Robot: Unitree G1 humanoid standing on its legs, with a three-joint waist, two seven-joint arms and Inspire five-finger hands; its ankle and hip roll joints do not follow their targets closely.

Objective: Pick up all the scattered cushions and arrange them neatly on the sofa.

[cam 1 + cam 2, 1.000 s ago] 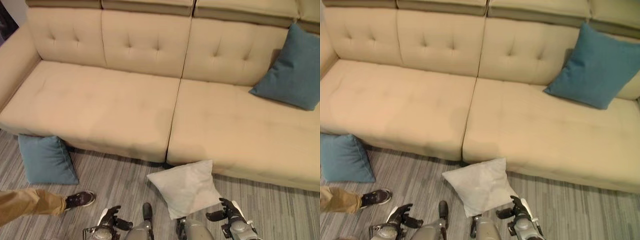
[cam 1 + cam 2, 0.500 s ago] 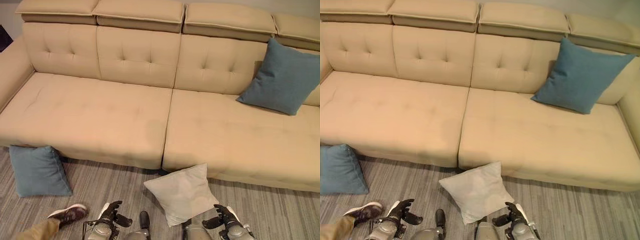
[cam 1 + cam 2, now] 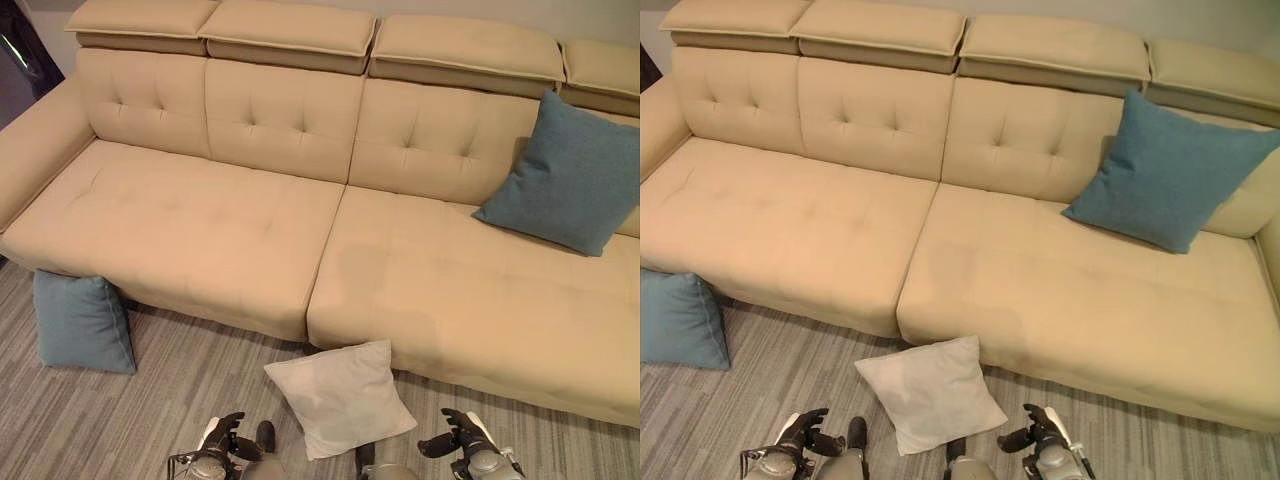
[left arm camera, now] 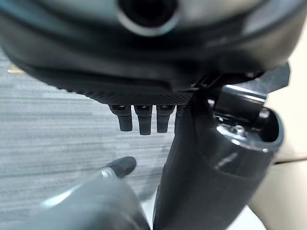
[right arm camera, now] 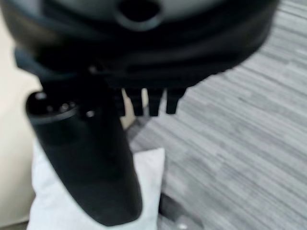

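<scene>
Two cushions lie on the floor [image 3: 180, 380]: a white cushion [image 3: 338, 397] between the relaxed, empty left hand [image 3: 222, 440] and right hand [image 3: 455, 440], a blue cushion [image 3: 82, 322] leaning against the sofa [image 3: 200, 230].

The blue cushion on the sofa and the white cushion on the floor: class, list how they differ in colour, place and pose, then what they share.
Colour: the blue cushion on the sofa is teal; the white cushion is pale grey-white.
Place: the blue cushion sits on the sofa seat at its right end; the white one lies on the floor in front of the sofa.
Pose: the blue cushion leans against the backrest; the white one leans against the sofa's front.
Shared: both are square, and neither is held.
</scene>
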